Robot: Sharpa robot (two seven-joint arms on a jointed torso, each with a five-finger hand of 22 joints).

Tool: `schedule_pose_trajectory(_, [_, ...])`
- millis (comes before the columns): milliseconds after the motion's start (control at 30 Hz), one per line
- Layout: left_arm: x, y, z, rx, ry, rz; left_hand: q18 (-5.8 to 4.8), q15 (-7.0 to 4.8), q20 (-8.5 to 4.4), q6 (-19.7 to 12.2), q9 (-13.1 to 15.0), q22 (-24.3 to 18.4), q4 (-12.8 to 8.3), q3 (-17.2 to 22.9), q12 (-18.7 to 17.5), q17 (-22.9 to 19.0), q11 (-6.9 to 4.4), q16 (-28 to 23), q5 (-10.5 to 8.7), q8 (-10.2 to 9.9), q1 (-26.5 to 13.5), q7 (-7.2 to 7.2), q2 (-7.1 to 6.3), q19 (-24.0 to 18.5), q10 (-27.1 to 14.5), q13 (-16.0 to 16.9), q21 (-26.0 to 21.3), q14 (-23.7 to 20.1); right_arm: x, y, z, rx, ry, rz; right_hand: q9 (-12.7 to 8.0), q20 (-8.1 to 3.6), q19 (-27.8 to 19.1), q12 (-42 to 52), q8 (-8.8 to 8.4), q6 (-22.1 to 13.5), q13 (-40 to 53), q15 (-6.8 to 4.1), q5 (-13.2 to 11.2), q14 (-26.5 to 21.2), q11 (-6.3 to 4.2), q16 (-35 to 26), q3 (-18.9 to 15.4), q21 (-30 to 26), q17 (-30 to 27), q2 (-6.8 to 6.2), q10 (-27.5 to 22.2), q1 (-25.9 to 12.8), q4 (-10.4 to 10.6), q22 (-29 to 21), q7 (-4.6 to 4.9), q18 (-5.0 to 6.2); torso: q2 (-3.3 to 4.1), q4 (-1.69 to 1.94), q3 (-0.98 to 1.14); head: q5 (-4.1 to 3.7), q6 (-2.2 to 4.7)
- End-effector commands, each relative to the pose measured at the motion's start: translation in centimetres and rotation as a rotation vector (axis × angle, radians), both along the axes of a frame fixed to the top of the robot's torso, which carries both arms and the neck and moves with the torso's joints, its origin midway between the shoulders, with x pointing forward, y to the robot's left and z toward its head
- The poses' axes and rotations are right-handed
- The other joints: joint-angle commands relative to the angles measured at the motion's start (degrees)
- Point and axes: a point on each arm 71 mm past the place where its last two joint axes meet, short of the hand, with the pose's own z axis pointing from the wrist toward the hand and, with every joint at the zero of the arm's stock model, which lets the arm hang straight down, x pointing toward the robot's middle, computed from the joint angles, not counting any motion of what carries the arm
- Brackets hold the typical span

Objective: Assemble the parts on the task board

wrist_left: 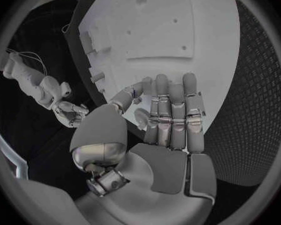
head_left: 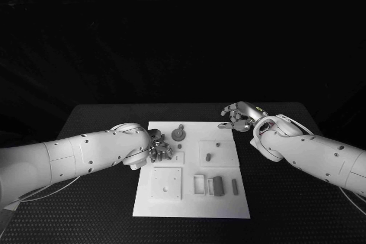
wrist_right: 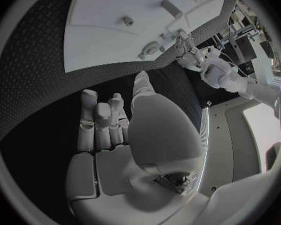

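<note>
1. I see the task board (head_left: 192,170), a white plate, lying flat in the middle of the black table (head_left: 282,212). It carries square raised blocks and slots, with small grey parts (head_left: 217,184) lying in the near slots and a round knobbed piece (head_left: 179,133) near the far edge.
2. My left hand (head_left: 158,148) sits over the board's left edge just beside that round piece. Its fingers (wrist_left: 172,110) are nearly closed, and I cannot tell whether they pinch anything.
3. My right hand (head_left: 240,117) hovers off the board's far right corner over the table, fingers loosely bent and apart, holding nothing.
4. I judge the step in hand is picking or seating a part at the left edge. To do it well I would bring the fingers down slowly, square to the board, and check the grip from the wrist view before lifting.
</note>
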Motion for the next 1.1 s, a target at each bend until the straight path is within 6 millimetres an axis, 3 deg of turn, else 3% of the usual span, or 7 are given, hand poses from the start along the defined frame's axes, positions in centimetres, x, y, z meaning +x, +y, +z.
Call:
schedule_pose_trajectory(33, [-0.29,0.3,-0.62,0.042,0.031,-0.005,-0.8,-0.48,-0.05,0.7,0.0,0.1,-1.2,1.2,0.3,-0.1,-0.35,0.3,0.14,0.2,2.2,-0.31,2.76,0.2,0.0,0.1,0.1,-0.1,-0.04,0.1,-0.05,-0.006,0.005,0.009,0.1,-0.27,-0.1,0.2,-0.24,-1.5,-0.1,-0.02,0.0,-0.4,0.15,-0.1,0.5,-0.2,-0.1,-0.01,-0.4,-0.7,0.0,-0.1,1.8,1.72,0.0,-0.02,0.03,0.07,0.01])
schedule_pose_trajectory(300, [-0.28,-0.01,-0.58,0.023,0.027,-0.007,-0.81,-0.47,-0.03,0.6,0.3,0.3,-0.4,1.0,0.5,-0.5,-0.37,0.6,-0.03,0.3,1.4,-0.28,2.37,0.2,-0.2,0.1,0.0,-0.2,-0.04,0.08,-0.06,-0.006,0.005,0.008,0.1,-0.26,-0.2,0.3,-0.25,-1.5,-0.1,-0.01,0.0,-0.4,0.15,-0.1,0.5,-0.2,-0.1,-0.02,-0.4,-0.7,0.0,-0.1,1.8,1.73,0.01,-0.04,0.08,0.07,0.0])
schedule_pose_trajectory(433, [-0.28,-0.07,-0.57,0.015,0.026,-0.006,-0.78,-0.59,-0.17,0.6,1.0,0.9,3.3,0.7,1.3,-1.4,-0.5,1.6,-1.07,0.5,-0.7,-0.43,-0.03,0.5,-0.5,0.3,-0.4,-0.4,-0.04,0.11,-0.06,-0.006,0.006,0.009,0.1,-0.26,-0.2,0.3,-0.25,-1.6,-0.1,-0.01,0.0,-0.4,0.15,-0.1,0.5,-0.2,-0.1,-0.03,-0.4,-0.7,0.0,-0.1,1.8,1.73,-0.01,-0.05,0.08,0.06,0.0])
schedule_pose_trajectory(867, [-0.27,-0.05,-0.56,0.009,0.025,-0.003,-0.8,-0.68,-0.27,0.5,1.6,1.4,5.8,0.2,1.8,-2.4,-0.52,2.3,-2.35,0.4,-1.9,-0.44,-2.69,0.6,-0.8,0.3,-0.9,-0.7,-0.03,0.08,-0.07,-0.005,0.006,0.009,0.1,-0.24,-0.2,0.3,-0.27,-1.6,-0.1,0.0,0.0,-0.5,0.16,-0.1,0.6,-0.2,-0.1,-0.03,-0.5,-0.8,0.1,-0.1,1.81,1.72,0.0,-0.03,0.01,-0.01,-0.06])
schedule_pose_trajectory(1000, [-0.27,-0.04,-0.56,0.008,0.026,-0.002,-0.8,-0.69,-0.27,0.5,1.7,1.5,6.3,-0.1,1.9,-2.6,-0.53,2.5,-2.62,0.4,-2.3,-0.45,-3.07,0.7,-0.8,0.3,-1.0,-0.7,-0.02,0.03,-0.07,-0.005,0.005,0.007,0.1,-0.23,-0.2,0.3,-0.28,-1.6,-0.1,0.0,0.0,-0.5,0.16,-0.1,0.6,-0.2,-0.1,-0.03,-0.5,-0.9,0.1,-0.1,1.81,1.72,0.01,-0.01,0.01,0.01,-0.19])
schedule_pose_trajectory(1067, [-0.26,-0.03,-0.56,0.004,0.027,0.0,-0.74,-0.72,-0.2,0.3,2.2,2.1,4.5,-4.4,2.2,-3.2,-0.55,3.1,-1.24,0.4,-3.5,-0.48,-1.43,0.5,-1.1,0.3,-1.4,-1.1,-0.02,0.04,-0.07,-0.005,0.006,0.007,0.1,-0.23,-0.2,0.3,-0.28,-1.6,-0.2,0.0,0.0,-0.5,0.16,-0.1,0.6,-0.2,-0.1,-0.03,-0.5,-0.9,0.1,-0.1,1.81,1.73,0.01,-0.01,0.01,0.01,-0.2])
schedule_pose_trajectory(1100, [-0.26,-0.04,-0.57,0.003,0.028,-0.001,-0.73,-0.71,-0.23,0.3,2.2,2.1,4.5,-4.6,2.2,-3.2,-0.55,3.1,-1.29,0.4,-3.6,-0.47,-1.53,0.5,-1.1,0.3,-1.5,-1.1,-0.02,0.04,-0.07,-0.005,0.006,0.007,0.1,-0.23,-0.2,0.3,-0.28,-1.6,-0.2,0.0,0.0,-0.5,0.16,-0.1,0.6,-0.2,-0.1,-0.03,-0.5,-0.9,0.1,-0.1,1.81,1.73,0.01,-0.01,0.01,0.01,-0.2])
